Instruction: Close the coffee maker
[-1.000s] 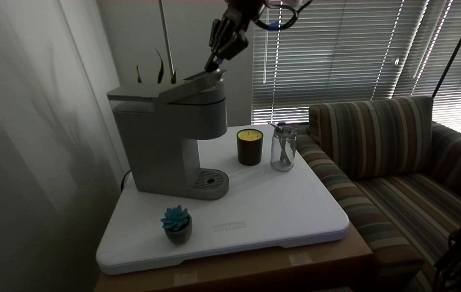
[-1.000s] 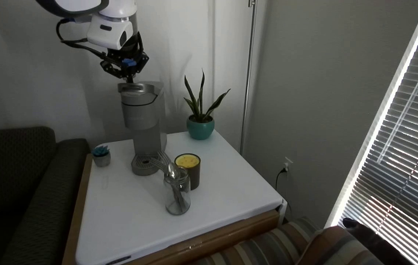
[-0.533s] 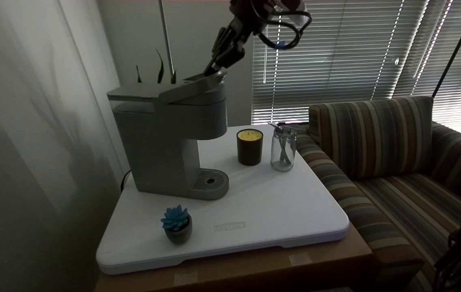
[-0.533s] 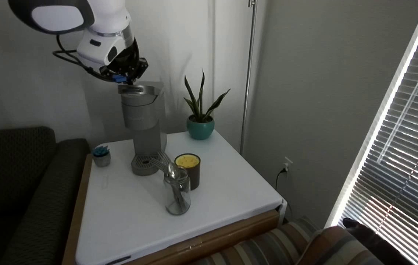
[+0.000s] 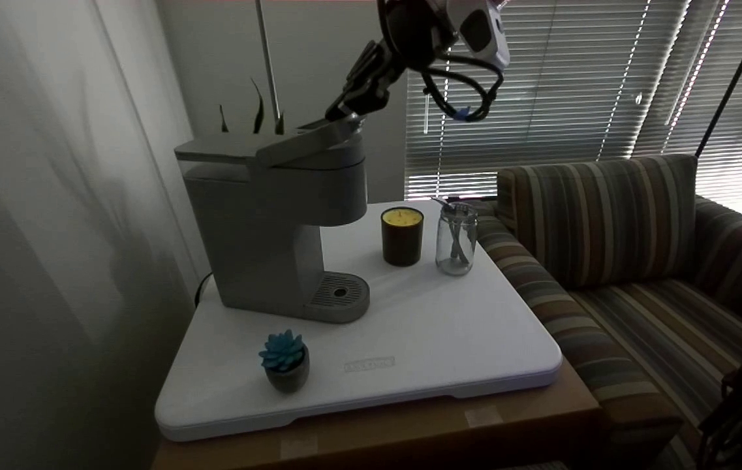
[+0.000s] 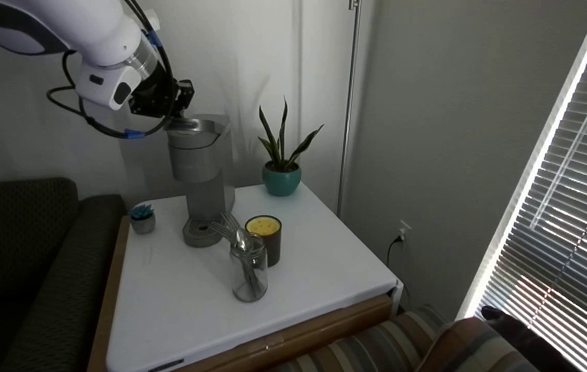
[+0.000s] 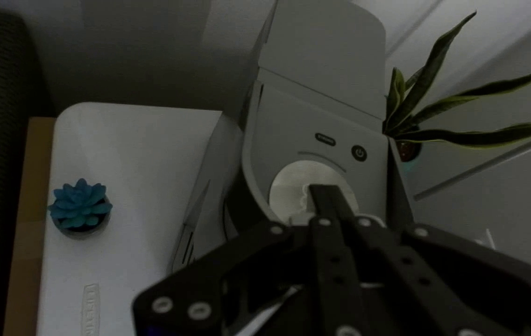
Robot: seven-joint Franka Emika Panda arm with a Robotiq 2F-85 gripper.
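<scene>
Because closing calls for pushing rather than gripping, the jaws are pressed together with no object seen between them, their joined fingertips (image 7: 325,198) seen against the silver disc (image 7: 288,182) near the front of the lid (image 5: 309,142). They appear to touch the lid there, well away from the rear edge where it presumably pivots, which should give good leverage. The lid slopes up from rear to front, so I judge it not quite down; whether it has latched I cannot tell. The robot arm (image 6: 102,36) reaches in from above the front, likely so that the push runs downward. Under the lid, the coffee maker (image 5: 260,235) stands upright on the desk (image 5: 449,339), its long axis vertical, its overhanging head (image 5: 341,196) and drip tray (image 5: 328,297) pointing toward the striped armchair (image 5: 605,261). Farther out, the candle (image 5: 402,241) and the jar of cutlery (image 5: 455,238) stand apart from the drip tray, while the small blue plant (image 5: 284,356) and the potted plant (image 6: 281,178) flank the coffee maker, all seemingly out of the push's way.
</scene>
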